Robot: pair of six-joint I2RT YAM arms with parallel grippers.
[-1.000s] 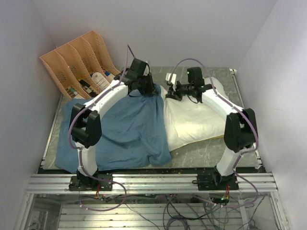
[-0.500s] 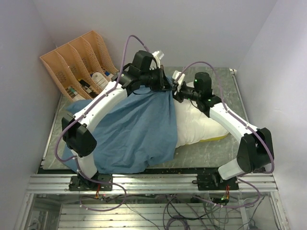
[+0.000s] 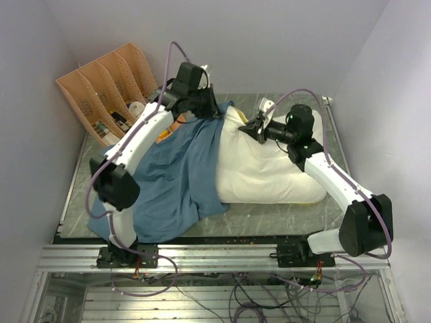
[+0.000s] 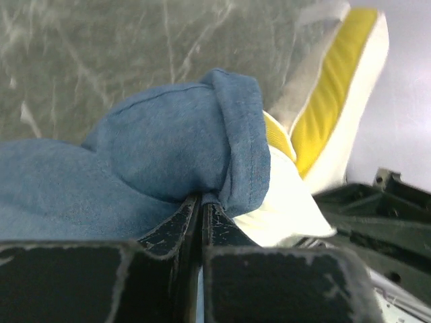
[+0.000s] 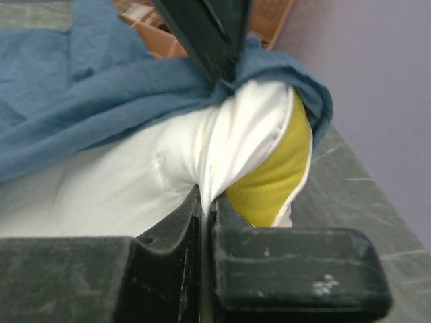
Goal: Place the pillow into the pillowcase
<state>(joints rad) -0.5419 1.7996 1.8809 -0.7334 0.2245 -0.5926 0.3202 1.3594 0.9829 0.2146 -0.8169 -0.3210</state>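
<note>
The cream-white pillow lies right of centre on the table, its yellow edge showing at the far corner. The wrinkled blue pillowcase is spread to its left, with the hem draped over the pillow's far left corner. My left gripper is shut on that hem, its jaws pressed together on blue cloth. My right gripper is shut on a pinch of white pillow fabric near the same corner. The left fingers hang just above it.
An orange slotted file organiser holding small items stands at the back left. Purple walls close in on both sides and behind. The grey marbled tabletop shows in front of the pillow, ending at the metal rail.
Both arms lifted the cloth and pillow and still hold them up. The left gripper hardly moved sideways, but more pillow shows; the right gripper shifted back a little with its pinch.
</note>
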